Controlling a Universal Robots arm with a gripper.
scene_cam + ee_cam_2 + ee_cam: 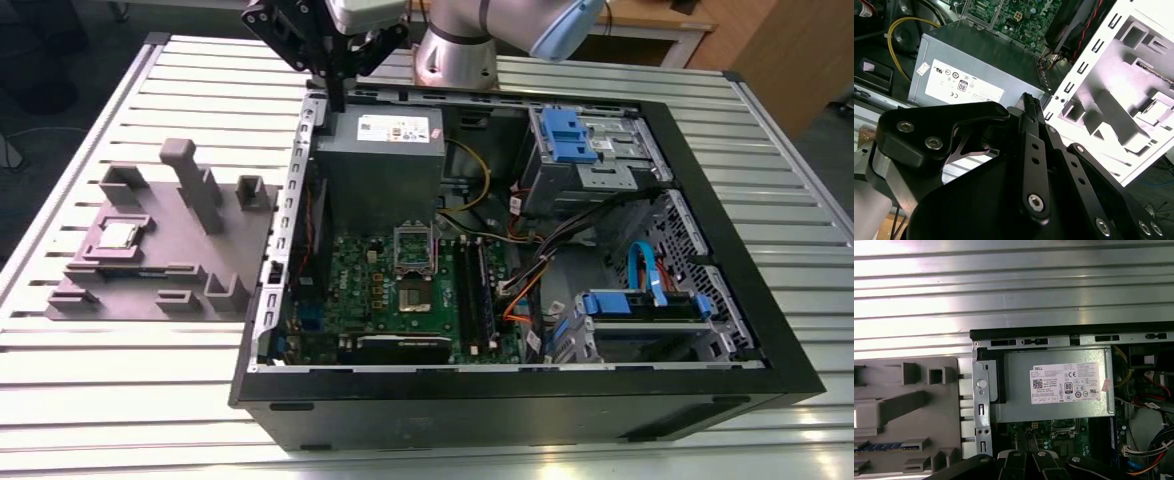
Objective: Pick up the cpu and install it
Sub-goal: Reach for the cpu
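Note:
The cpu [120,235], a small silvery square chip, lies flat in a pocket of the grey moulded tray [160,290] at the exterior view's left, outside the computer case. My gripper [334,98] hangs high over the case's far left corner, above the edge of the grey power supply box [380,150], well away from the cpu. Its black fingers [1030,107] stand together with nothing between them. The shiny socket frame [414,248] sits on the green motherboard [400,300] inside the case, and it also shows past the power supply [1054,390] as the socket frame [1064,426].
The open black case [534,390] holds blue drive brackets [574,135], cables [534,270] and memory slots [474,290]. The tray carries one tall upright post [187,175]. All rests on a slatted metal table [134,400]. The arm's base [454,50] stands behind the case.

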